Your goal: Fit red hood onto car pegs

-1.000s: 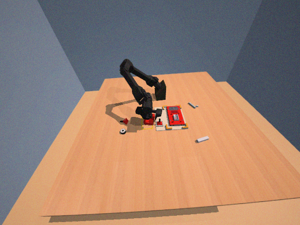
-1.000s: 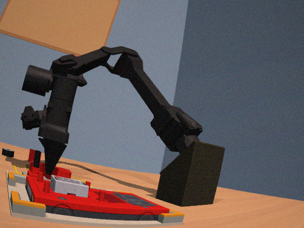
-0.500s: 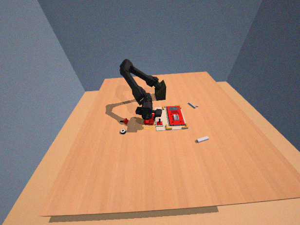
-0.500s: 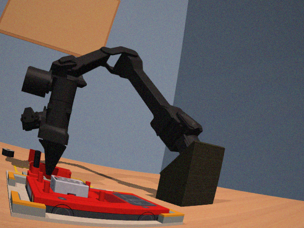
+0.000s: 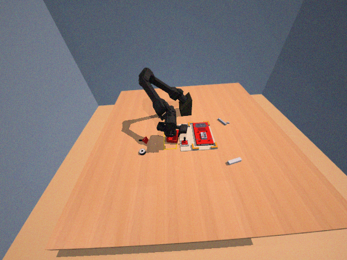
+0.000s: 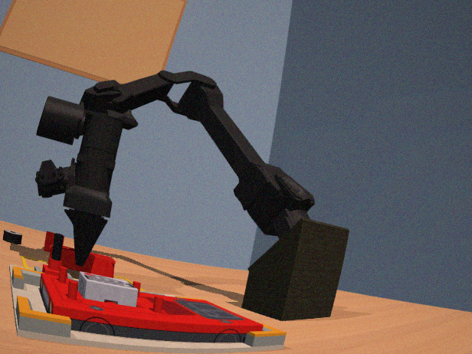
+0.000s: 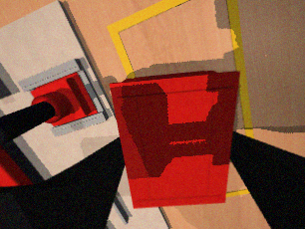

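The red hood (image 5: 172, 139) (image 6: 103, 265) (image 7: 194, 181) is at the yellow outline, left of the jig in the top view; I cannot tell any gap under it. My gripper (image 5: 172, 136) (image 6: 80, 264) (image 7: 173, 138) is shut on the hood, one black finger against each long side in the wrist view. The red chassis (image 5: 198, 133) (image 6: 172, 319) sits in the jig (image 5: 195, 147) (image 6: 45, 320) with its orange-topped corners. The grey engine block (image 5: 203, 135) (image 6: 109, 290) is on its deck, with upright pegs (image 6: 72, 290) around it. The hood's corner holes are not clear.
A small red part with a black upright stem (image 5: 184, 142) (image 6: 57, 248) (image 7: 42, 111) stands in a holder between hood and chassis. Another red part (image 5: 145, 139) and a wheel (image 5: 142, 151) (image 6: 12, 237) lie left. A white block (image 5: 234, 161) and a grey tool (image 5: 222, 121) lie right.
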### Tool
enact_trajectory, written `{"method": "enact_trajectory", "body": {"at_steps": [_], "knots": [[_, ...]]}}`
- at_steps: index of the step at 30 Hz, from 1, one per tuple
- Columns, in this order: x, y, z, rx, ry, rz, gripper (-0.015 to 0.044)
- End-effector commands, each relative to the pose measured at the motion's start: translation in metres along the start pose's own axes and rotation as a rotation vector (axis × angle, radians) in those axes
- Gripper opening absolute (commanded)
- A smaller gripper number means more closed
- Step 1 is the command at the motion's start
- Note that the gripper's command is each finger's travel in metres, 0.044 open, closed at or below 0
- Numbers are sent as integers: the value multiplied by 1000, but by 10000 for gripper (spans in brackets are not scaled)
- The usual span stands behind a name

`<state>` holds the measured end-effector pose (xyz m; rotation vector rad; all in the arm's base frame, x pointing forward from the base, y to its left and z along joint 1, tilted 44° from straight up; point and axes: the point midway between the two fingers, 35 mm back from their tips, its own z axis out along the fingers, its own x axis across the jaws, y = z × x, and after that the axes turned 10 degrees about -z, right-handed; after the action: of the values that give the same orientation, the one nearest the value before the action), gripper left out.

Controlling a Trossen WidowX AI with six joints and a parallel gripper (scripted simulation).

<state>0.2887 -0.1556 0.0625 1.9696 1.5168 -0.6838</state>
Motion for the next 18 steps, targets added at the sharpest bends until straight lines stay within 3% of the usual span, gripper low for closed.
{"method": "enact_trajectory", "body": {"at_steps": [1, 18], "knots": [[-1, 4, -14, -12, -1, 10, 0], [0, 3, -75, -12, 2, 9, 0]]}}
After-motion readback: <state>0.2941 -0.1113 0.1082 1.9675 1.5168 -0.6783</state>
